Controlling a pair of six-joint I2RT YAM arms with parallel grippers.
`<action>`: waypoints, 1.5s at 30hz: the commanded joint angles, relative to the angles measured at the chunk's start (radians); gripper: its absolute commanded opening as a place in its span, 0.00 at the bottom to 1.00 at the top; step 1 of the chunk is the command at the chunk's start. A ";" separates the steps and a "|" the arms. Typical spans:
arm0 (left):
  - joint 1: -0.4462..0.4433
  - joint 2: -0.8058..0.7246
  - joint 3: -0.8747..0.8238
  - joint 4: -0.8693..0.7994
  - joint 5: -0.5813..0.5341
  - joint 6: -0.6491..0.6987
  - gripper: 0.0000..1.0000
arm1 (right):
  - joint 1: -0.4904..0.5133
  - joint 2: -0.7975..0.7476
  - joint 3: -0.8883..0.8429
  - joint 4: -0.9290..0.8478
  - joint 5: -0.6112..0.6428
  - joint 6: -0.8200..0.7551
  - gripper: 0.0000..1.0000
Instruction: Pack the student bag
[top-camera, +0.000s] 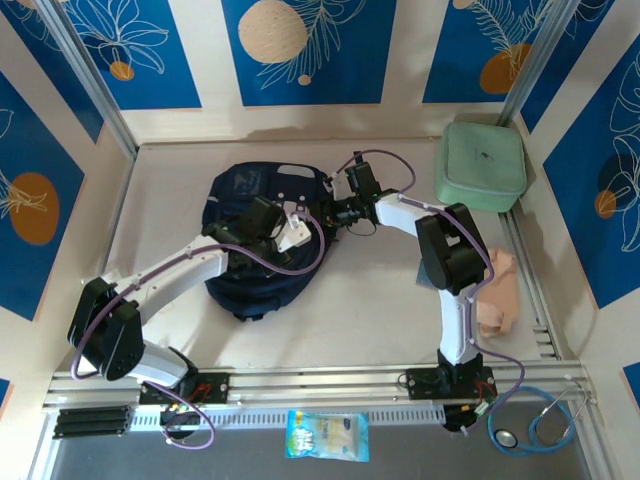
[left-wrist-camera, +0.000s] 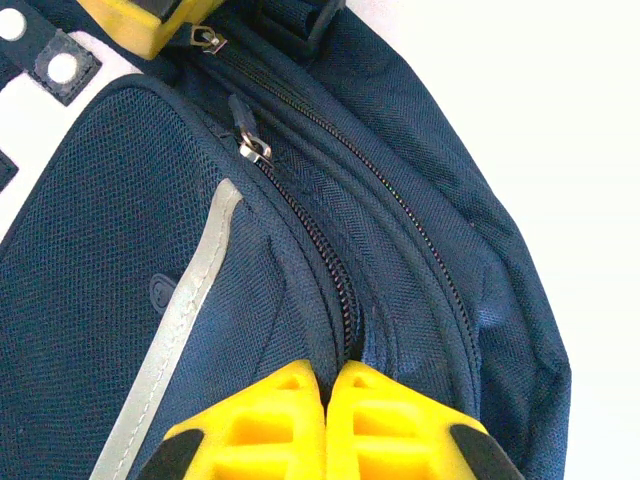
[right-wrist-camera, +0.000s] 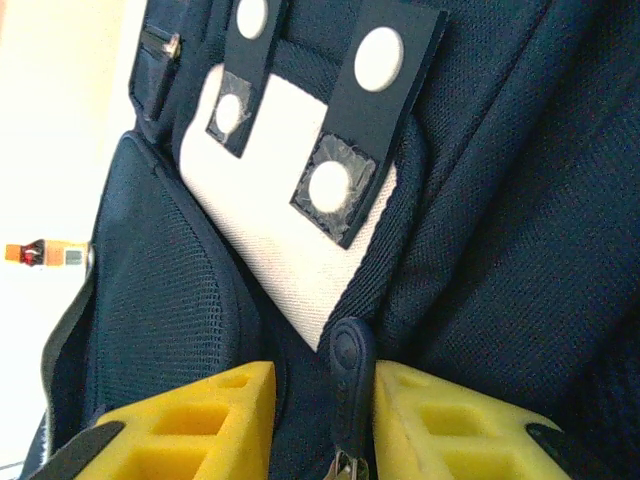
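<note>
The student bag (top-camera: 238, 188), navy with a white panel, lies in the middle of the table. My left gripper (top-camera: 290, 232) is over its top. In the left wrist view that gripper (left-wrist-camera: 328, 372) is shut, its yellow fingertips pinching a fold of the student bag (left-wrist-camera: 100, 250) right at a zip line. My right gripper (top-camera: 326, 212) reaches the bag from the right. In the right wrist view it (right-wrist-camera: 322, 375) stands open around a dark zipper pull (right-wrist-camera: 350, 352). The right finger (right-wrist-camera: 440, 420) touches the pull, and a gap remains beside the left finger (right-wrist-camera: 200, 420).
A pale green square zip case (top-camera: 481, 166) sits at the back right. A beige cloth item (top-camera: 497, 290) lies along the right rail. A stethoscope (top-camera: 540, 420) and a blue-yellow packet (top-camera: 327, 435) lie on the front ledge. Walls enclose three sides.
</note>
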 joint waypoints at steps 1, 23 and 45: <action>0.002 -0.011 0.031 0.042 -0.002 -0.024 0.05 | 0.028 0.038 0.035 -0.082 0.010 -0.047 0.30; 0.076 0.012 0.096 0.002 0.131 -0.163 0.03 | 0.002 -0.316 -0.278 0.258 -0.099 0.112 0.01; 0.103 0.284 0.350 0.072 0.338 -0.376 0.04 | 0.135 -0.611 -0.665 0.559 0.060 0.100 0.00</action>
